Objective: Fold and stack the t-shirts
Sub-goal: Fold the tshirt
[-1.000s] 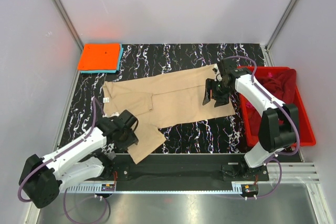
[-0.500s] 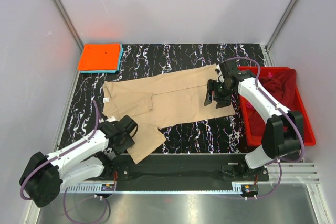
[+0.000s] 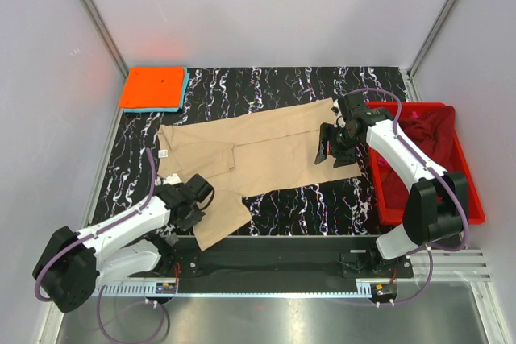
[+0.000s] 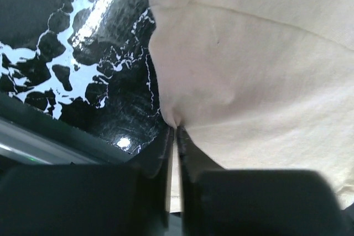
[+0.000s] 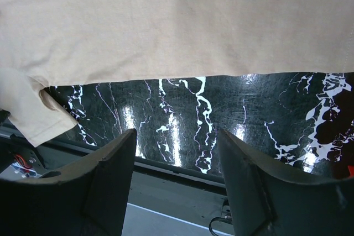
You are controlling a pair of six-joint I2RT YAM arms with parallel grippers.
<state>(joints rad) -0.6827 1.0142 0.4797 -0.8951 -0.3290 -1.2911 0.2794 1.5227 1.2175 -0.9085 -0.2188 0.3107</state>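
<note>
A large tan t-shirt [image 3: 258, 147] lies spread flat across the black marbled table [image 3: 322, 199]. My left gripper [image 3: 197, 209] is at the shirt's near left corner. In the left wrist view the left gripper [image 4: 175, 132] is shut on a pinched fold of the tan t-shirt [image 4: 249, 53]. My right gripper [image 3: 326, 151] hovers over the shirt's right end, open with nothing between its fingers. The right wrist view shows the right gripper [image 5: 177, 136] near the tan t-shirt's [image 5: 166, 20] front edge. An orange t-shirt [image 3: 151, 86] lies folded on a light blue one [image 3: 185, 88] at the back left.
A red bin [image 3: 472, 199] holding maroon cloth [image 3: 427, 128] stands along the table's right side, close to the right arm. The table's front edge and metal rail [image 3: 322, 288] run just below the left gripper.
The left gripper has closed on the tan shirt's edge after settling a little nearer the table. The right gripper has barely moved and stays open.
</note>
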